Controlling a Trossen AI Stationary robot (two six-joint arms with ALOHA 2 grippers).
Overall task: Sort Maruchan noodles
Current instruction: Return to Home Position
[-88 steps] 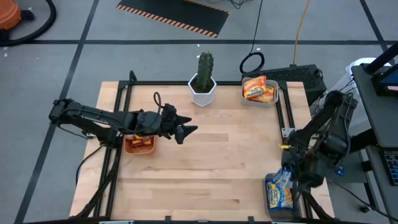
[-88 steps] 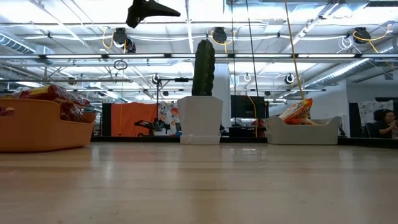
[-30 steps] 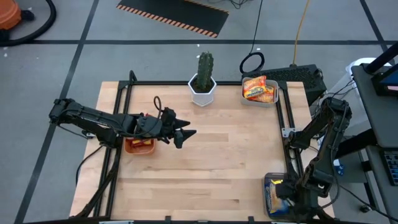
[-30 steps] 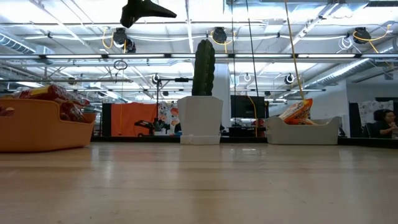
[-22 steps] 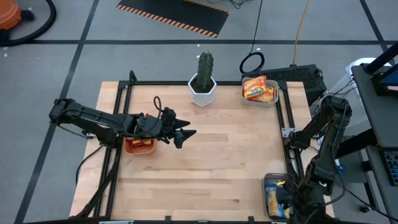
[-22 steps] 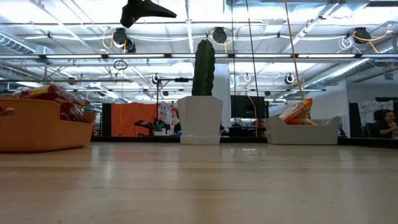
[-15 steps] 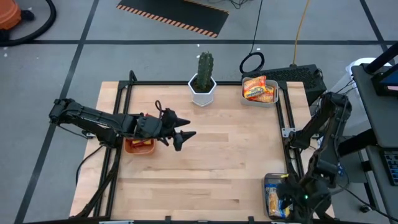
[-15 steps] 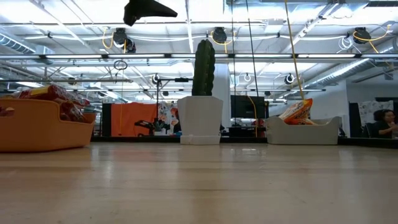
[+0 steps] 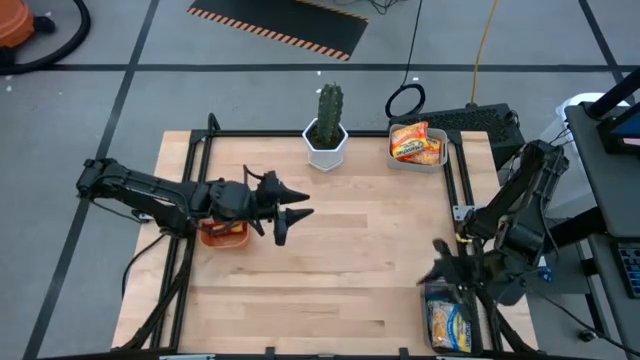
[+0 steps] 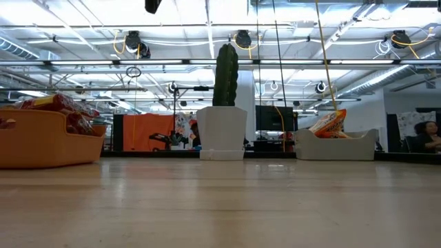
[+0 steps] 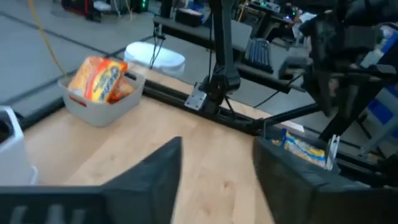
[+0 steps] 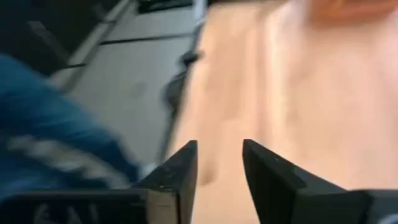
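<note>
Three bins hold the Maruchan noodles. Red packets lie in the orange bin [image 9: 223, 233] [image 10: 41, 138]. Orange-yellow packets fill the grey bin [image 9: 417, 147] [image 10: 335, 143] [image 11: 99, 81]. Blue-and-yellow packets [image 9: 449, 322] [image 11: 305, 151] lie in the dark grey bin at the near right corner. My left gripper [image 9: 287, 214] [image 11: 217, 168] hovers open over the table, just right of the orange bin, and holds nothing. My right gripper [image 9: 432, 268] [image 12: 219, 163] is open and empty, above the table's right edge just beyond the dark grey bin, pointing left.
A cactus in a white pot [image 9: 326, 135] [image 10: 222, 131] stands at the middle of the far edge. Black frame rails [image 9: 455, 190] run along the table's left, far and right sides. The bare wooden table top [image 9: 350, 260] lies between the two grippers.
My right gripper has swung toward the table's left, turning until it points left; it carries nothing. My left gripper has risen and rolled about its own axis, staying beside the orange bin.
</note>
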